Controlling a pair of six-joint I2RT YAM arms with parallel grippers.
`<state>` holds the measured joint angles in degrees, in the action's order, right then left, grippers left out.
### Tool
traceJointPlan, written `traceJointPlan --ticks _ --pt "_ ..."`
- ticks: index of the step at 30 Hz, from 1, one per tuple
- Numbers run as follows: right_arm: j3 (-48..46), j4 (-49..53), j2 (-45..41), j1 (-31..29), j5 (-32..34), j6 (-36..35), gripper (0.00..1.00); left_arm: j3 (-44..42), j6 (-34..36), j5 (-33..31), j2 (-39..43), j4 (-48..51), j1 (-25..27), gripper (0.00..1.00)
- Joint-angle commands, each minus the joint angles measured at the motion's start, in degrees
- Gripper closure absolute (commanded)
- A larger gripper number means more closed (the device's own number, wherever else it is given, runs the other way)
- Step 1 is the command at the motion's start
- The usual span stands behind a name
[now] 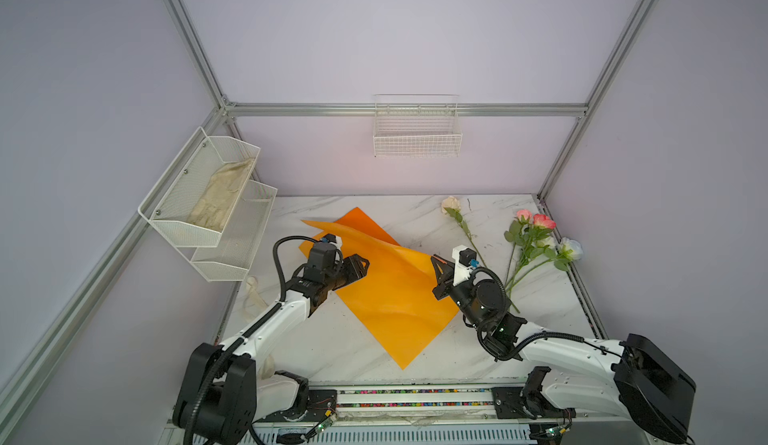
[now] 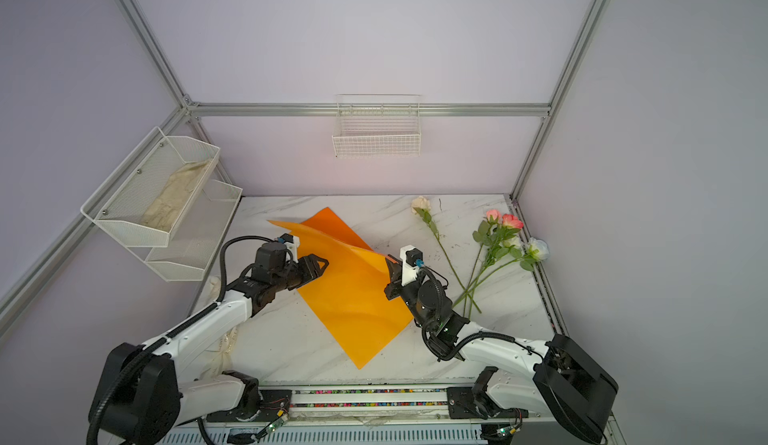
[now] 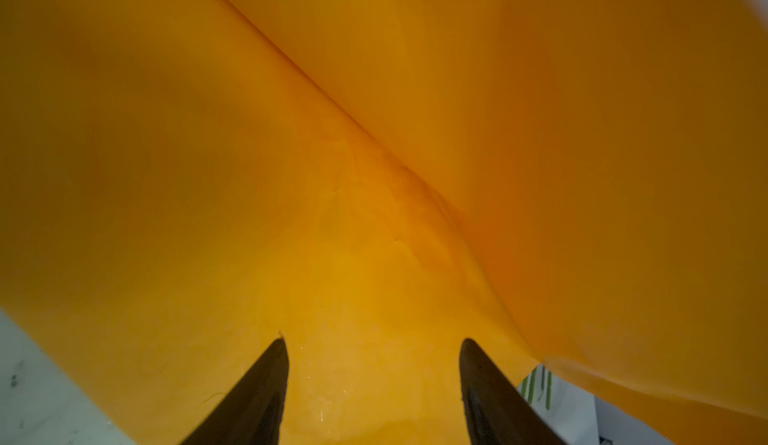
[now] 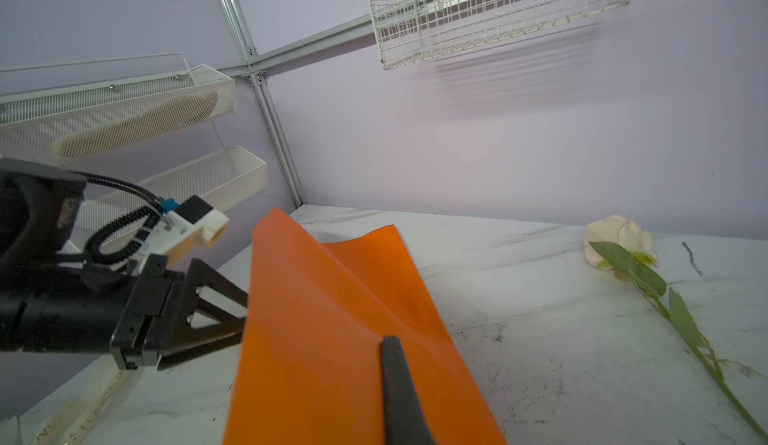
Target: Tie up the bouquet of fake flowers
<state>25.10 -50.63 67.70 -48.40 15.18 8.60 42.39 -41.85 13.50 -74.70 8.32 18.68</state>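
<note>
Orange paper (image 1: 386, 306) lies under our left gripper (image 1: 362, 265), which is spread; our right gripper (image 1: 434, 259) pinches its lifted edge. Roses (image 1: 543, 221) lie loose further right. We seem to be laying the paper out; next, flatten it, then gather the roses.

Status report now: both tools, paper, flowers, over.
Left tool open over orange paper. Right tool shut on paper edge, fold raised. Flowers loose at right, off paper. Nothing blocking.

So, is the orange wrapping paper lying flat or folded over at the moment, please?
Partly folded: the right gripper pinches the orange wrapping paper and holds a flap raised over the sheet; its near half lies flat.
</note>
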Motion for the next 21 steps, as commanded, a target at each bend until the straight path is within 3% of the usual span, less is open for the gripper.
traceJointPlan --ticks 1,6,10,16,21 --pt "-0.5 -1.7 -0.6 1.9 -1.3 6.4 1.0 8.1 4.0 0.2 -5.4 -2.1 1.8 0.38" --pt "-0.7 -1.8 -0.5 2.5 1.0 7.7 1.0 10.5 3.1 0.4 -14.6 -3.3 2.3 0.38" --pt "-1.2 -1.8 -0.7 4.8 1.0 10.9 1.0 9.5 1.3 -1.8 -17.4 -3.2 2.3 0.39" --pt "-1.9 -1.4 -0.1 9.7 -0.1 16.1 1.0 4.3 -2.1 -2.9 -17.9 -3.6 2.2 0.42" --pt "-0.9 0.9 2.4 17.4 -6.1 21.8 1.0 -1.7 -4.1 -6.3 -14.5 -1.6 1.9 0.44"
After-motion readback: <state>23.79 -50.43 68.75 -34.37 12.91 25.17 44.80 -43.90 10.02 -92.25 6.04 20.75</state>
